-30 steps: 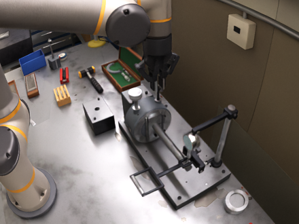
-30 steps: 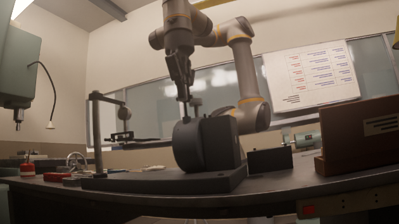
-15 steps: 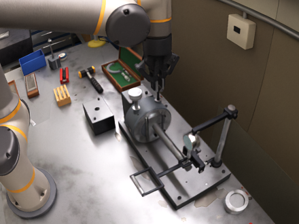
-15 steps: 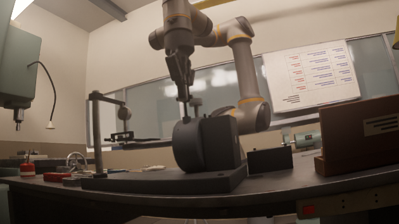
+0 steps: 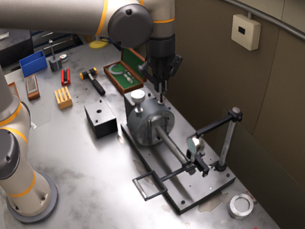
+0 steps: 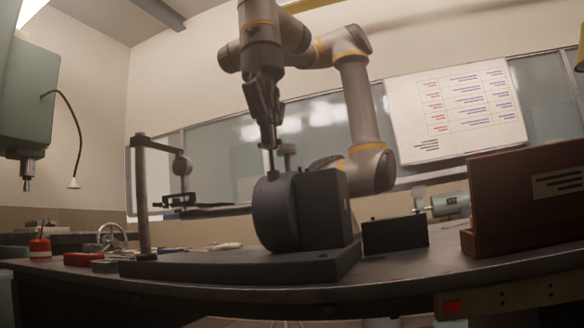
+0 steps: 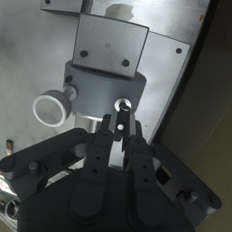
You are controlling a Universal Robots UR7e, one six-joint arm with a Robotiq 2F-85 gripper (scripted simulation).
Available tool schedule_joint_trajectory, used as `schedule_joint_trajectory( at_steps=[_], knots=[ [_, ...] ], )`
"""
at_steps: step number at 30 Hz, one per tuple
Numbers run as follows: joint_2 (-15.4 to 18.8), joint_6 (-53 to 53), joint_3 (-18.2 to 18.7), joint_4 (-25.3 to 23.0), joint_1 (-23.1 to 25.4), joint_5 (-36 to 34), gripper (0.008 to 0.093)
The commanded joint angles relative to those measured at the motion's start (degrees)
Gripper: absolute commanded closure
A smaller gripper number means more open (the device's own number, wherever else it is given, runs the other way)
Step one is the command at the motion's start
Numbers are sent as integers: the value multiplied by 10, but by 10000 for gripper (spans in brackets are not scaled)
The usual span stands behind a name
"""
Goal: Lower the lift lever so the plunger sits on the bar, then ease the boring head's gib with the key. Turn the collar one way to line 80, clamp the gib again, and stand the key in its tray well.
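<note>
The key [image 7: 122, 118] is partly hidden between my fingers; it stands upright in the gib screw on top of the boring head [image 5: 150, 121], and my gripper [image 5: 161, 91] is closed around its shank from above. The head is a grey round body on a dark base plate [image 5: 180, 166]. A knurled collar knob [image 5: 137, 95] rises from the head's left side. The boring bar [image 5: 173, 145] runs out of the head's face toward the dial indicator [image 5: 194, 145], which hangs from a stand [image 5: 225, 138]. The lift lever [image 5: 150, 184] sticks out from the dial indicator above the plate's near end.
A dark tray block [image 5: 100, 118] with a well stands left of the head. A green-lined case [image 5: 124, 74], a hammer [image 5: 92, 79], a blue bin [image 5: 33, 62] and small blocks lie further back. The wall is close on the right. A ring [image 5: 241, 205] lies near the bench edge.
</note>
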Motion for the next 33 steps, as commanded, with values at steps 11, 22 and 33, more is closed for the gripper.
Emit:
schedule_joint_trajectory(
  at_steps=[11, 22, 33],
  knots=[
    [0, 0, 0, 0, 0, 0, 934],
    [0, 0, 0, 0, 0, 0, 934],
    [0, 0, -1, 0, 0, 0, 934]
  ],
)
